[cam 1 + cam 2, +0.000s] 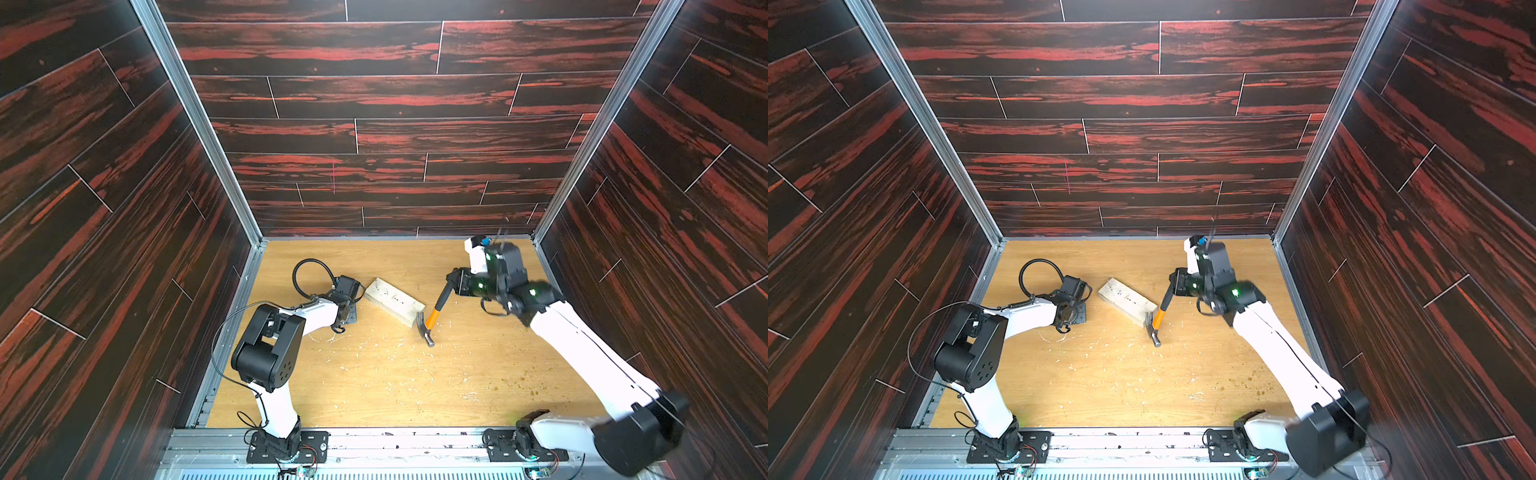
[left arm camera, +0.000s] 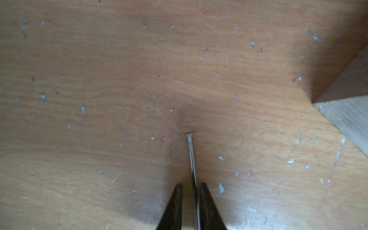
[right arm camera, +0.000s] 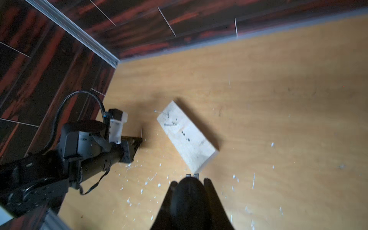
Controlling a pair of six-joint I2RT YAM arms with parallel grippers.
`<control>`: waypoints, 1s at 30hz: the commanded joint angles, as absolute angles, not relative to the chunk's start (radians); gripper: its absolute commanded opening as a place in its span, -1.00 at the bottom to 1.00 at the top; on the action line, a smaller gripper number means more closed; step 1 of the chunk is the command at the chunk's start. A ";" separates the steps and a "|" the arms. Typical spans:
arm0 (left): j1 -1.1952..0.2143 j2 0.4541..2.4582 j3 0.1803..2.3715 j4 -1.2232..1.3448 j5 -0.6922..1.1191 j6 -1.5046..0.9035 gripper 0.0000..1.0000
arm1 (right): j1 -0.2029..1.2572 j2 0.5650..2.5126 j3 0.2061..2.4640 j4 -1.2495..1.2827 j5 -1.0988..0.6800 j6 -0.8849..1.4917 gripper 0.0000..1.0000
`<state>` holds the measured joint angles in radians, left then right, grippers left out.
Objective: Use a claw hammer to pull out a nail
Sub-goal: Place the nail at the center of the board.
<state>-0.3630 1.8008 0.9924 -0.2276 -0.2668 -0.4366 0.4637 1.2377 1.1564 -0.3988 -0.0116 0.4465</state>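
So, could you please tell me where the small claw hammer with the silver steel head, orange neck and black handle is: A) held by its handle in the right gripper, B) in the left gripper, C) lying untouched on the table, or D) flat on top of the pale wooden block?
A: in a top view the right gripper is shut on the black handle of the claw hammer, its head low beside the pale wooden block.
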 commanded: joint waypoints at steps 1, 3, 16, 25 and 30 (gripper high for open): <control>-0.362 1.683 0.952 -0.222 -0.271 -0.459 -0.51 | 0.445 1.122 1.078 -0.084 -0.010 0.500 -1.00; -0.363 1.630 0.926 -0.199 -0.272 -0.464 -0.37 | 0.436 1.108 1.067 -0.065 -0.032 0.499 -1.00; -0.359 1.557 0.842 0.136 -0.052 -0.468 0.31 | 0.441 1.135 1.024 -0.110 -0.183 0.487 -1.00; -0.309 1.747 0.881 0.393 0.186 -0.565 0.16 | 0.457 1.145 1.027 -0.172 -0.158 0.501 -1.00; -0.307 1.822 0.920 0.428 0.258 -0.559 0.08 | 0.457 1.137 1.023 -0.174 -0.139 0.513 -1.00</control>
<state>-0.3088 1.8011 0.8925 0.3447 0.1818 -0.5526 0.4538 1.1542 1.0080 -0.2356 -0.1349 0.4770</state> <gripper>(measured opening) 0.545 0.205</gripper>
